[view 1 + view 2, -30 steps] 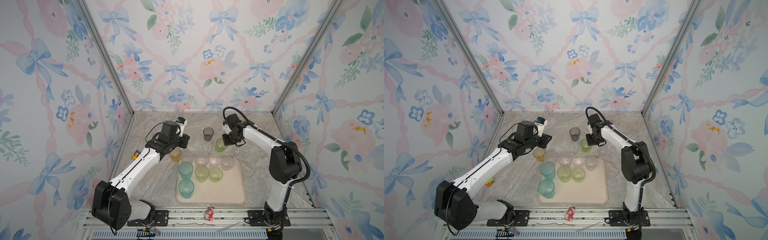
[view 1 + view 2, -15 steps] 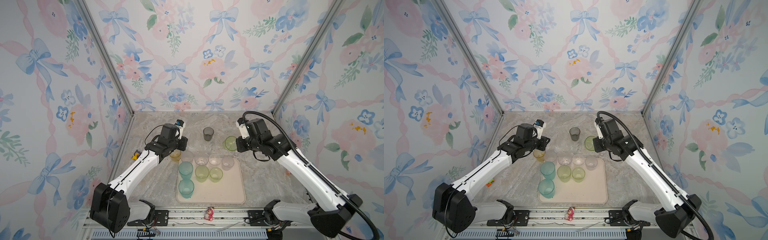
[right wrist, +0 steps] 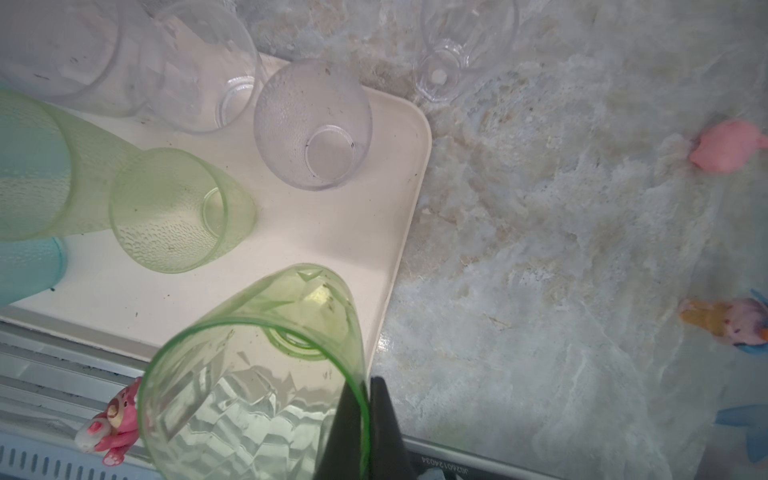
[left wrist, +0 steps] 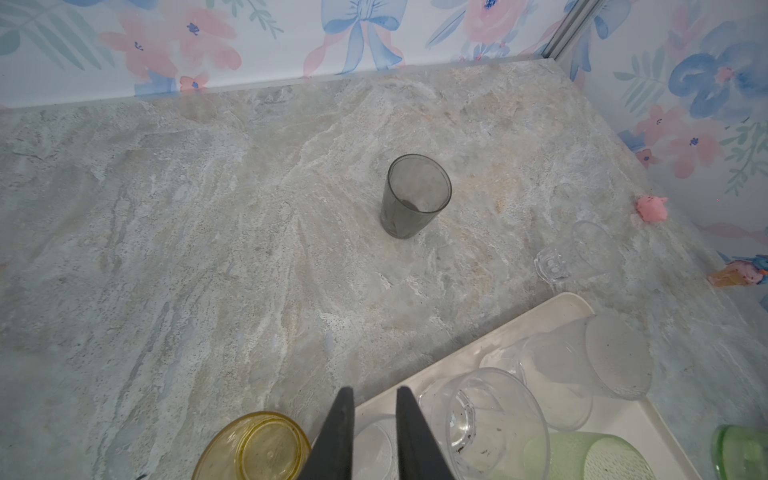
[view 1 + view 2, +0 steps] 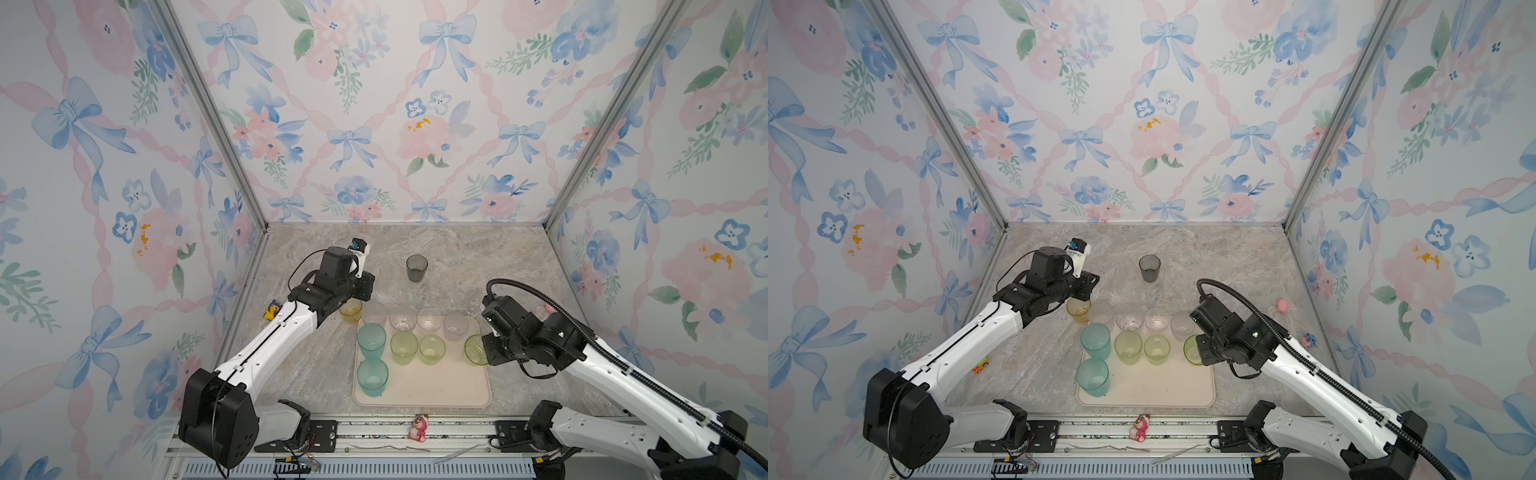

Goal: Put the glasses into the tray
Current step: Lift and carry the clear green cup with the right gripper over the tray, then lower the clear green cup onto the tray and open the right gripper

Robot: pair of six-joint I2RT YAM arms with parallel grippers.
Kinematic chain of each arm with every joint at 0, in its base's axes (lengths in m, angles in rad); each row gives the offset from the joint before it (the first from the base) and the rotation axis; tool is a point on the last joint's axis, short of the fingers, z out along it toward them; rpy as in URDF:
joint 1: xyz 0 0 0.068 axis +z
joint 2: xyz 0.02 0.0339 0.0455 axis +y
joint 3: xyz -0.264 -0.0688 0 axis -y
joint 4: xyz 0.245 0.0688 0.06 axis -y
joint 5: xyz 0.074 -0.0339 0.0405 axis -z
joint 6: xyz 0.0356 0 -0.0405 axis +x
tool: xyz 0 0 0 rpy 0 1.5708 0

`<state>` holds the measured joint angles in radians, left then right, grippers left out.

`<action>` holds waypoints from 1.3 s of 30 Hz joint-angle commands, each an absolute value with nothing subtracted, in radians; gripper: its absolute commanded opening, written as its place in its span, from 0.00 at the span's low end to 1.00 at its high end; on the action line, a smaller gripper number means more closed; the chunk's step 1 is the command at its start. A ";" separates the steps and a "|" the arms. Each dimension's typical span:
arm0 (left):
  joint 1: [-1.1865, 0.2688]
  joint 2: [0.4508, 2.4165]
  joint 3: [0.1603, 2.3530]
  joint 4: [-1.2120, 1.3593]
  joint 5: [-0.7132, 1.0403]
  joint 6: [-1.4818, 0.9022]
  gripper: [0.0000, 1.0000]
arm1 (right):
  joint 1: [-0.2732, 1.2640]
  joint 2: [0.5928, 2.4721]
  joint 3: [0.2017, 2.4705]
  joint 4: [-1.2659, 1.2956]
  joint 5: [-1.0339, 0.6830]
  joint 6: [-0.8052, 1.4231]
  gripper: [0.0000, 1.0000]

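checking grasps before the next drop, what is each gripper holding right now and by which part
Right gripper holds the faceted green glass by its rim, one finger inside and one outside. Left gripper: nothing.

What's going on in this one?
One of two robot arms is loading glasses into a cream tray. The right gripper is shut on the rim of a green glass, holding it tilted over the tray's right side. The left gripper, jaws slightly apart and apparently empty, hovers by a yellow glass standing just off the tray's far left corner. Teal glasses, pale green glasses and clear glasses stand in the tray. A grey glass and a clear tumbler remain on the table.
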<state>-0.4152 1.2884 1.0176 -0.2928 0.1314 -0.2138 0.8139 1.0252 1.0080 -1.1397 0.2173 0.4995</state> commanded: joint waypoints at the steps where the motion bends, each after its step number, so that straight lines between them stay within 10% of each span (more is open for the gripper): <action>1: -0.408 1.274 1.035 -0.284 0.130 -0.204 0.22 | 0.828 1.050 0.951 -1.085 0.212 0.567 0.03; 39: -0.403 1.305 1.029 -0.289 0.130 -0.187 0.23 | 0.736 1.238 0.840 -0.844 0.137 0.515 0.04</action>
